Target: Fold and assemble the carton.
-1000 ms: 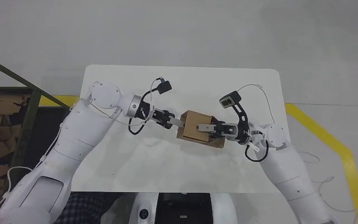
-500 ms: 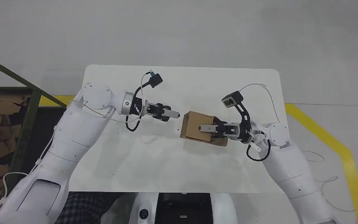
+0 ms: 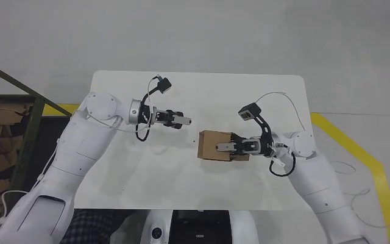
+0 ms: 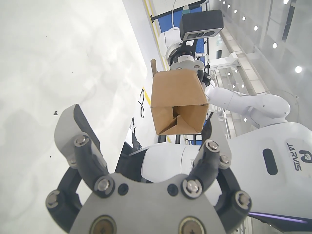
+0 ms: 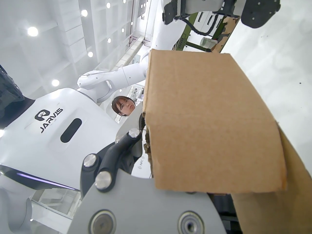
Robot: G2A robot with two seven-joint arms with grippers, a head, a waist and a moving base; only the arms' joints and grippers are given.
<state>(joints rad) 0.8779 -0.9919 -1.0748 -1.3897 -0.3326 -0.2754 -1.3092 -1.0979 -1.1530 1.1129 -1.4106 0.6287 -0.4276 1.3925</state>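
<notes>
The brown carton (image 3: 213, 145) is held well above the white table (image 3: 152, 180), right of centre. My right gripper (image 3: 226, 147) is shut on its wall at the open end, and one finger (image 5: 133, 129) shows outside the cardboard (image 5: 207, 122). The other finger is hidden inside. In the left wrist view the carton (image 4: 178, 91) hangs ahead with its folded end flaps facing me, leaving a small gap at their middle. My left gripper (image 3: 186, 121) is open and holds nothing, a short way to the left of the carton and apart from it.
A dark rack with cardboard pieces (image 3: 15, 125) stands past the table's left edge. Yellow floor tape (image 3: 341, 137) runs beyond the right edge. The far and near-left parts of the table are bare.
My left gripper has drawn back from the carton's end to the left. The right gripper has turned the carton more level and brought it slightly nearer.
</notes>
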